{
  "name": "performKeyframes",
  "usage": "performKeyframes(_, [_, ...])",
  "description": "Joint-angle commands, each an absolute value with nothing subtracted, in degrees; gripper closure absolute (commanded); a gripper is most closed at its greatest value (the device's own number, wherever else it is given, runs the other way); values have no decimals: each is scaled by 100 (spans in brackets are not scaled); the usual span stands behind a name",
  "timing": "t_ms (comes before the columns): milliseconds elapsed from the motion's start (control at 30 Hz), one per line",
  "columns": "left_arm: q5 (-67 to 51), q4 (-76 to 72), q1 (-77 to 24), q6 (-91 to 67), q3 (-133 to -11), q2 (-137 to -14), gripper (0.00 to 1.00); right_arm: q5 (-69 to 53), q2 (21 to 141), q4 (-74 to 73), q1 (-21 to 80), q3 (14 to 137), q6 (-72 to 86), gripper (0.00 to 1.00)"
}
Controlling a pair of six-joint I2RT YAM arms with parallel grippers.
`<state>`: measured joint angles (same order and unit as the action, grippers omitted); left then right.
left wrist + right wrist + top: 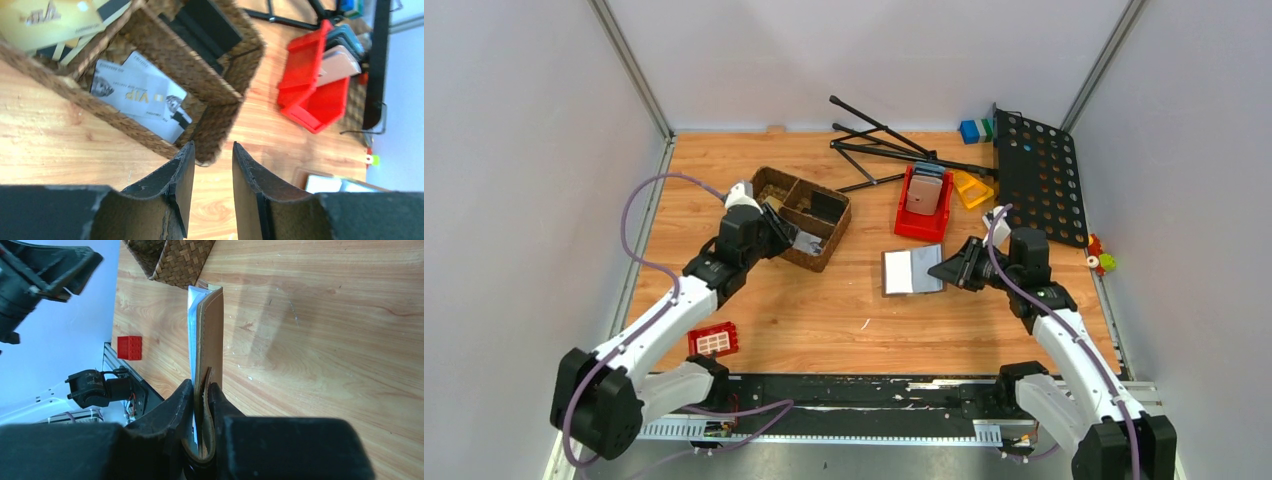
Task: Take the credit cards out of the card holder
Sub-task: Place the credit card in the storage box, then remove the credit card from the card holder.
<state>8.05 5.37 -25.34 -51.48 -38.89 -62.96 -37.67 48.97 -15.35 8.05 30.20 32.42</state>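
The cards point(140, 97) (VIP printed on the top one) lie in a basket point(200, 70) compartment just ahead of the left gripper point(212, 150), whose jaws stand parted, holding nothing. The holder point(212, 330) juts forward from the right gripper point(201, 387), which is clenched on its near edge, pale sleeves showing.

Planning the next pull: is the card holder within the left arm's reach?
Probably yes: left gripper is open, empty, and nothing stands between it and the card holder in the right gripper.
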Motion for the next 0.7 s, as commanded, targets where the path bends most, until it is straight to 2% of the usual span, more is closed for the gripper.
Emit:
performKeyframes(0, [435,1174,-2505,-4009,-4375,-5620,59,-4169,5012,-917,781,3308,3340,100])
performKeyframes(100, [75,1153,-2505,-3769,-4278,-5165,59,-4387,5114,-673,782,3277,3513,100])
performKeyframes(267, [-621,939,-2505,-3554,-3967,-4626,32,-4604,5171,-240,778,3179,3802,100])
performKeyframes(400, [-667,1029,-2505,-3404,-3831,-4386,5,-4718,5114,-98,779,3202,3877,100])
performKeyframes(433, [-612,1072,-2505,-3397,-3793,-4340,1,-4732,5083,-84,781,3215,3869,100])
performKeyframes(567, [-607,928,-2502,-3588,-3528,-4194,0,-4822,4896,143,782,3172,3967,100])
performKeyframes(667, [-1319,-16,-2505,-3916,-3073,-4116,0,-4840,4799,282,782,3094,4115,100])
